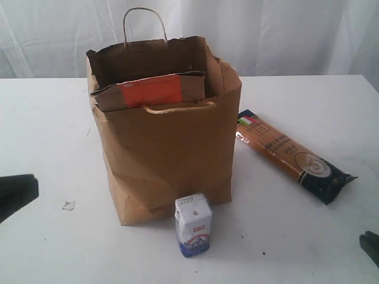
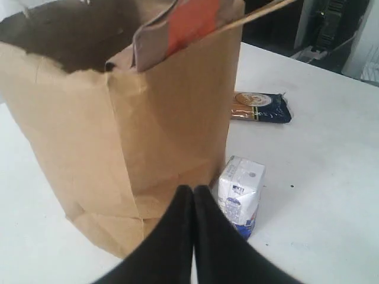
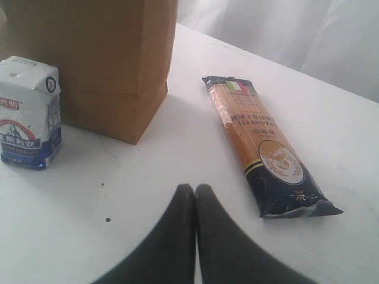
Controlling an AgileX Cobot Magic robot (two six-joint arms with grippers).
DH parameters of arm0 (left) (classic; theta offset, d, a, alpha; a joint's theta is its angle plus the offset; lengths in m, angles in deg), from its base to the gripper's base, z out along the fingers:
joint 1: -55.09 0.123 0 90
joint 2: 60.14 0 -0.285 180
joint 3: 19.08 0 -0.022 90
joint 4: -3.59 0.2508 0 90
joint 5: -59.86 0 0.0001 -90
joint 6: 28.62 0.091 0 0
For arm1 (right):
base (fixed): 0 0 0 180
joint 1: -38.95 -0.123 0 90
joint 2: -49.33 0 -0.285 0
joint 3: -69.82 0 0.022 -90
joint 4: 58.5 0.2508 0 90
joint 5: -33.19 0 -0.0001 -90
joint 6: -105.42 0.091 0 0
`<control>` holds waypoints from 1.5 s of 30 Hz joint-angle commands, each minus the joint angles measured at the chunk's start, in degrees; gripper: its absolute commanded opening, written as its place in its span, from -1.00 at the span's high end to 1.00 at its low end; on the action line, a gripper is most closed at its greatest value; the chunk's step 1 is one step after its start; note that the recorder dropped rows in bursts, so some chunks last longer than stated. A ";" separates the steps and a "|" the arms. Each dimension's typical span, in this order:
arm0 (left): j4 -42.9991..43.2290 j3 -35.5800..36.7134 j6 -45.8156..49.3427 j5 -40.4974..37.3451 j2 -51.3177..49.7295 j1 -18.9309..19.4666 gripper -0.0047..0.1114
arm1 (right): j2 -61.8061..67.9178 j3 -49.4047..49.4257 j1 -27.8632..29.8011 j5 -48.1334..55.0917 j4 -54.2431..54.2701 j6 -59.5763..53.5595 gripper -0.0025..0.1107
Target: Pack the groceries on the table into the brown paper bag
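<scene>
The right gripper [image 3: 195, 189] hangs closed over the white table [image 3: 177, 142]. The spaghetti packet [image 3: 260, 145] lies flat, and the white-blue carton [image 3: 29, 112] stands beside the brown paper bag [image 3: 100, 59].

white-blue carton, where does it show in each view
Exterior view: small white-blue carton stands low centre, in front of the brown paper bag.
Left wrist view: carton by the bag's corner, beyond the left gripper.
Right wrist view: carton beside the bag, apart from the spaghetti packet.
Shared landmark: the bag.

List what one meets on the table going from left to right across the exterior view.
The left gripper, small scrap, brown paper bag, long spaghetti packet, right gripper. The white-blue carton and the orange-labelled pouch overlap the bag, so they are left out.
</scene>
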 commanded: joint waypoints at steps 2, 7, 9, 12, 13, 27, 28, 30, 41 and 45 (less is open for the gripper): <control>3.00 6.55 -6.01 2.02 6.64 -0.23 0.92 | -0.37 0.32 0.35 -0.91 0.00 0.36 0.96; 3.83 10.33 -6.80 2.02 11.73 -0.23 0.92 | -0.37 0.32 0.35 -0.91 0.00 0.36 0.96; 3.83 11.69 -7.05 2.18 13.30 -0.23 0.92 | -0.37 0.32 0.35 -0.91 0.00 0.36 0.96; 5.55 13.57 -8.92 2.40 15.50 -0.23 0.92 | -0.37 0.32 0.35 -0.91 0.00 0.36 0.96; 6.68 14.06 -9.83 2.40 16.12 -0.23 0.92 | -0.37 0.32 0.35 -0.91 0.00 0.36 0.96; 9.13 19.17 -11.68 4.41 23.13 -0.23 0.92 | -0.37 0.32 0.35 -0.91 0.00 0.36 0.96; 9.41 19.17 -11.68 3.89 23.25 -0.23 0.92 | -0.37 0.32 0.35 -0.91 0.00 0.36 0.96; 9.64 19.17 -11.68 2.03 23.96 -0.23 0.92 | -0.37 0.32 0.35 -0.91 0.00 0.36 0.96; 9.64 19.17 -11.56 -3.22 25.09 -0.23 0.92 | -0.37 0.32 0.35 -0.91 0.00 0.36 0.96; 9.88 19.17 -11.58 -4.41 25.09 -0.23 0.92 | -0.37 0.32 0.35 -0.91 0.00 0.36 0.96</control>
